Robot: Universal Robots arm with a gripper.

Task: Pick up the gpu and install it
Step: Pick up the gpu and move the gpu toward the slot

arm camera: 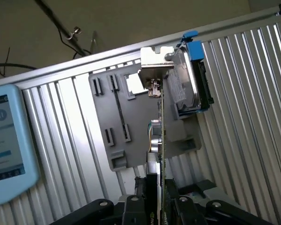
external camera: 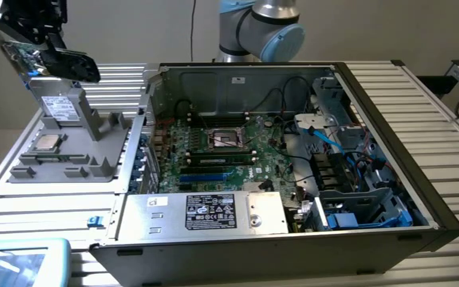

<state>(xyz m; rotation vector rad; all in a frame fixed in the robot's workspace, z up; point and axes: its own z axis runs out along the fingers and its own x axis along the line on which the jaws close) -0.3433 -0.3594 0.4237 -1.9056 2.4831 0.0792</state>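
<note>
We find the gripper (external camera: 48, 43) clamped on the graphics card (external camera: 69, 64), held aloft above the grey rack (external camera: 70, 161), clear of the open computer case (external camera: 213, 84).

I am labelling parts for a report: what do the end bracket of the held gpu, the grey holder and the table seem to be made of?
The gpu's end bracket: bare sheet metal, probably steel; silver with bright glints. Grey holder: likely moulded plastic; matte, even grey. Table: probably aluminium; ribbed, pale metallic sheen.
</note>
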